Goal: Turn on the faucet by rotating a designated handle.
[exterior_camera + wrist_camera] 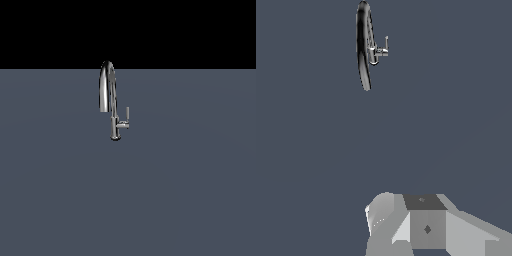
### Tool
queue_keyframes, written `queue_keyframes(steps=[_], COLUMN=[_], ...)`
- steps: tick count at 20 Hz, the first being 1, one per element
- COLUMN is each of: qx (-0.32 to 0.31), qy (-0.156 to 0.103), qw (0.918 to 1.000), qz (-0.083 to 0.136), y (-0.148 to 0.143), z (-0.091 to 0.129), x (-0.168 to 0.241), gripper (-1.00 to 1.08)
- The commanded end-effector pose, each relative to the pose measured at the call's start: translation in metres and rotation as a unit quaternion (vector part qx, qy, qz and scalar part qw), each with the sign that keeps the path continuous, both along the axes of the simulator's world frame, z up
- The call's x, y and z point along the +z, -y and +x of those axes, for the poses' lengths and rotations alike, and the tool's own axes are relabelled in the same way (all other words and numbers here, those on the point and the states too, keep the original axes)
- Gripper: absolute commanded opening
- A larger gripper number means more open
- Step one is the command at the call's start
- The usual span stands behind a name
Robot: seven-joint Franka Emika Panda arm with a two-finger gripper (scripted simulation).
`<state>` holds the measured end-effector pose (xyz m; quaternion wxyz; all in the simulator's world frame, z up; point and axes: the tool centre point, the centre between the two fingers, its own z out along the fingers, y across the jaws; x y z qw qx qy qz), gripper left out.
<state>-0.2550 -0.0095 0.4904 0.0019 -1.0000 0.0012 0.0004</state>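
On the grey floor the faucet (pixel 111 100) stands upright, handle (pixel 125 120) pointing exterior view's right; claw (pixel 426 225) state unclear.

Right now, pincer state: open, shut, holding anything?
Pincer: cannot be told; only part of it shows in the wrist view. It holds nothing, far from the faucet.

Only the gripper (pixel 428 227) body shows, low in the wrist view: blocky pale-grey facets, a darker grey panel (small diamond marks), one rounded white lobe.

Dim, flat, coarse renders; faucet (pixel 111 97) glints, shadows perhaps too faint to see
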Motion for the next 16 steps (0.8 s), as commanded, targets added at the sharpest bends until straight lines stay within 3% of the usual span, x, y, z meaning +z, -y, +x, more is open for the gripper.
queue_keyframes(steps=[1, 9, 16], qx=[0.0, -0.01, -0.037], qy=[0.0, -0.01, -0.036], qw=[1.0, 0.9998, 0.998], qz=[0.0, 0.01, 0.036], y=[0.0, -0.002, -0.006], z=[0.0, 0.009, 0.032], x=[0.0, -0.002, -0.008], gripper=[-1.0, -1.0, -1.0])
